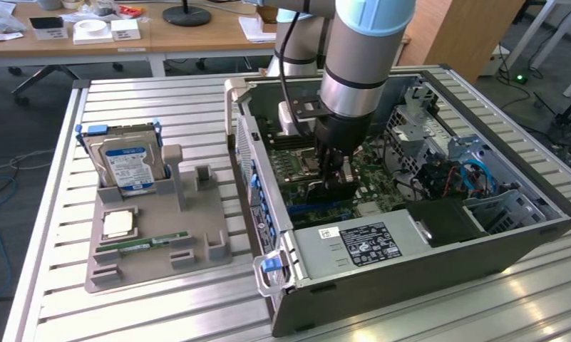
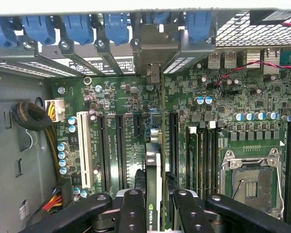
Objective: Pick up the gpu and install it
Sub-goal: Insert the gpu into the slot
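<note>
The arm reaches down from the top centre of the exterior frame into the open computer case, which lies on its side on the slatted metal table; the gripper is deep inside, right over the green motherboard. The jaws are clenched on the gpu, and the wrist camera makes that plain; the dark card stands on edge between the two black fingers, its thin side facing the lens, running straight up the middle of that frame. The card's far end meets a metal bracket at the case's rear wall, among the row of blue slot clips; whether the card is seated in its slot, I cannot tell. Beside the card, long black slots and a white slot lie bare; the processor socket sits at the lower right of the wrist frame. In the left half of the exterior frame, a grey holder tray rests on the table, well apart from the case; a hard drive with a blue and white label stands upright in it, and a green memory stick lies flat near its front.
</note>
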You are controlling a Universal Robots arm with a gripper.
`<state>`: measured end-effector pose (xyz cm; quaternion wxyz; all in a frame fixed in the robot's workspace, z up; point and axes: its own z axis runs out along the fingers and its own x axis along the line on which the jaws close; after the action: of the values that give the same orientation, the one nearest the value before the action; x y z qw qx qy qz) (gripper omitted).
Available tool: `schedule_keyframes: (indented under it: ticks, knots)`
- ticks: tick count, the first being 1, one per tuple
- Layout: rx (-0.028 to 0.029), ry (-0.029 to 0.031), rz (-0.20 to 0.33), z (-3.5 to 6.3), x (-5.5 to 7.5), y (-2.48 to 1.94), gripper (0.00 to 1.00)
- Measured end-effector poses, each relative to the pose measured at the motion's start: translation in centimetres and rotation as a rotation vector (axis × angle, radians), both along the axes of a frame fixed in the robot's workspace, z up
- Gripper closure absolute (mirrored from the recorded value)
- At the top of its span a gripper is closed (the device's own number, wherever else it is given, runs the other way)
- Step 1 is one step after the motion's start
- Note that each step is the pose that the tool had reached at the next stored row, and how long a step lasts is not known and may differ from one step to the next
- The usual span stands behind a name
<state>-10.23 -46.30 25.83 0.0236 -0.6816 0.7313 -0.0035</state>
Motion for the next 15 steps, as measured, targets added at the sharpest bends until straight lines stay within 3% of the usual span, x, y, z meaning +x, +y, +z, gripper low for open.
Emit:
schedule_keyframes:
  ticks: [15]
  knots:
    - [0.0004, -0.0002, 0.000, -0.47, -0.22, 0.05, 0.74]
